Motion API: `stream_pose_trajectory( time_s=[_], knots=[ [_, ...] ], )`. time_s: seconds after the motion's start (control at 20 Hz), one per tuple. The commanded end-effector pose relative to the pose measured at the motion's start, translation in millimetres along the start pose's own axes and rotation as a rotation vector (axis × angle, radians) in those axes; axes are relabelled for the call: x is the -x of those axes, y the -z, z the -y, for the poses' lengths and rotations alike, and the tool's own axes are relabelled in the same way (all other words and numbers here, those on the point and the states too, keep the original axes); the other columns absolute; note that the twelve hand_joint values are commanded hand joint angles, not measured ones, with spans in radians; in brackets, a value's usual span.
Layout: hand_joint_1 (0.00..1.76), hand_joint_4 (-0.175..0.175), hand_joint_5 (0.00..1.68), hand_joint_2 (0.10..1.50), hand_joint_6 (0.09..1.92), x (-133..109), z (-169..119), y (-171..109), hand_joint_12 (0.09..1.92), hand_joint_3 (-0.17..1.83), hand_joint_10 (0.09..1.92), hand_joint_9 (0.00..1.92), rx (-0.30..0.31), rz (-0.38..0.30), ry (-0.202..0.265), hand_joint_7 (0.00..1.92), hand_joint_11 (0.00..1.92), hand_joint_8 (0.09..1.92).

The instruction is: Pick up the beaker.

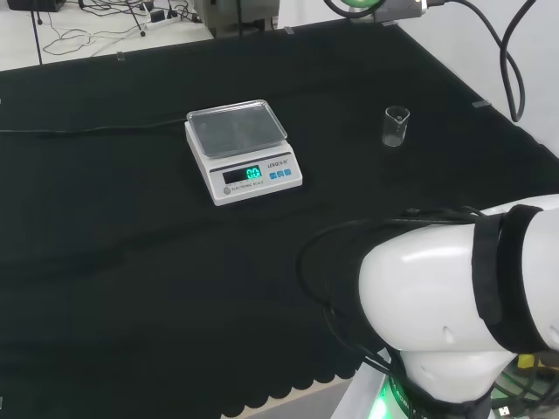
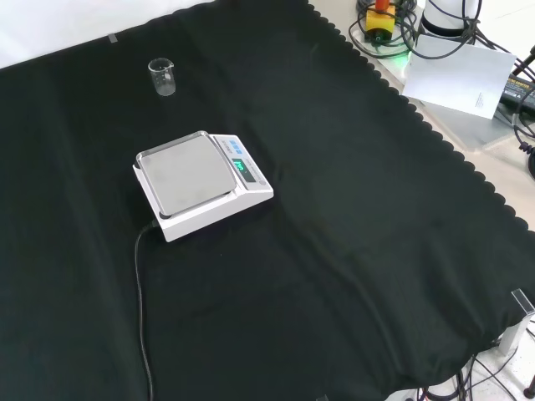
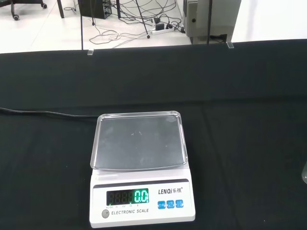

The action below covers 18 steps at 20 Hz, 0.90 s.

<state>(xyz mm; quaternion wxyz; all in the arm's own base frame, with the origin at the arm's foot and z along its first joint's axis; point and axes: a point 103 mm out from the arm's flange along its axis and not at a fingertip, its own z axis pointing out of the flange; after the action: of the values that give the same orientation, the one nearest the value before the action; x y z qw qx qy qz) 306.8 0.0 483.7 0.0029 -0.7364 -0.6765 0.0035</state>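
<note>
Clear beaker (image 1: 396, 126) upright, seemingly empty, beside scale (image 1: 242, 150)

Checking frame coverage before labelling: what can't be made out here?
- Beaker: small and clear in the head view; whether it holds any liquid cannot be told.
- Beaker in the wrist view: cut off by the picture's edge, just a sliver.
- Scale cable: runs off the front view's bottom edge, so its end is unseen.
- Arm link: covers the near right part of the black cloth in the head view.
</note>
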Motion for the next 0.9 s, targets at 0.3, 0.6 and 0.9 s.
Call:
stream_pose_trajectory(
  time_s=[0.3,0.6,0.9],
  knots=[
    [0.48,-0.022,0.47,1.09,0.55,23,-32,-5,1.48,-0.10,0.73,0.48,-0.017,-0.014,0.004,0.43,0.00,0.63],
    [0.48,-0.022,0.47,1.09,0.55,38,-67,-20,1.48,-0.11,0.74,0.48,-0.046,-0.017,0.017,0.43,0.00,0.64],
    [0.49,-0.023,0.47,1.09,0.55,58,-101,-46,1.48,-0.11,0.75,0.47,-0.093,-0.007,0.004,0.43,0.00,0.64]
  ],
)
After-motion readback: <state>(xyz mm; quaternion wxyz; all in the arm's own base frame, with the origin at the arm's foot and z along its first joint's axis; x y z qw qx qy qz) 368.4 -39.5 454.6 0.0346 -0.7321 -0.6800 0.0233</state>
